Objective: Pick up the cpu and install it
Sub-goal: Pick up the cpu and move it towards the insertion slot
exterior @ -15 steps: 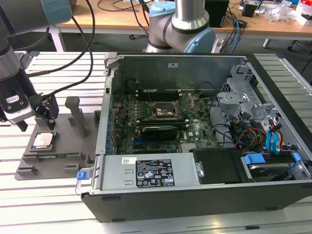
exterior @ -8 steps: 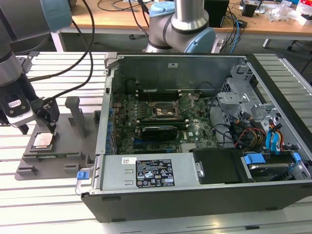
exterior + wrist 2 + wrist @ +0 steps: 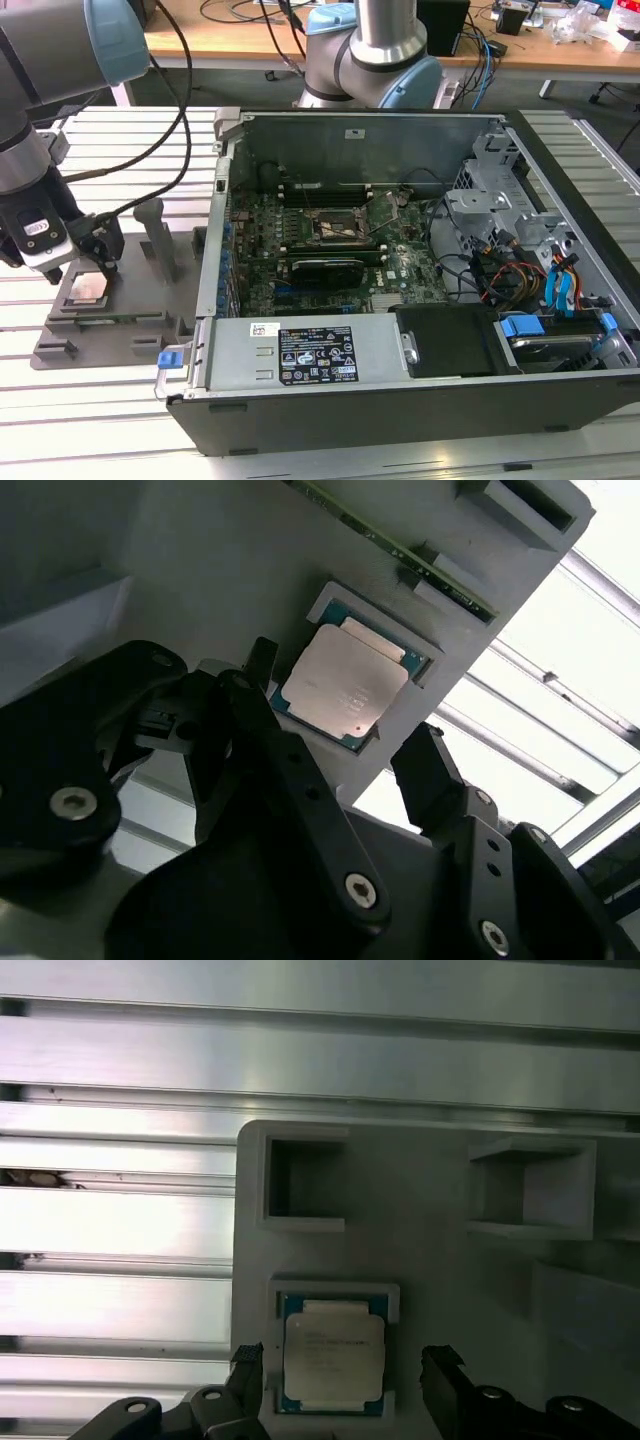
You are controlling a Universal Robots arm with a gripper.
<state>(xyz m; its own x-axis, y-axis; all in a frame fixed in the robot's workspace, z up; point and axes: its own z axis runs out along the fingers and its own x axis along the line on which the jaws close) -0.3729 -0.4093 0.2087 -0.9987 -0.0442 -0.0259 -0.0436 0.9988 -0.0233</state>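
Pincer: on the arm at the exterior view's left, the pincer (image 3: 78, 268) hangs low over the grey holder tray (image 3: 60, 345), outside the open computer case (image 3: 420, 415).
Pincer state: wide. In both wrist views its two black fingers (image 3: 443, 1380) stand apart and hold nothing.
Cpu: the cpu (image 3: 86, 288) lies flat, metal top up, in its square recess of the tray. The tray sits on the slatted counter (image 3: 90, 410). The chip has not been lifted.
Key relation: the chip sits straight beneath the pincer, between the fingertips. One finger stands just beside each of two opposite edges. As far as I can tell, a sliver of tray shows on each side, so nothing is touching.
Long axis: the chip is close to square. The fingers seem to span its slightly shorter way, with their line square to the chip's edges.
Socket: the socket (image 3: 335, 228) is on the board inside the case, well apart toward the exterior view's right.
Stage: I judge the grasp lined up but not yet closed.
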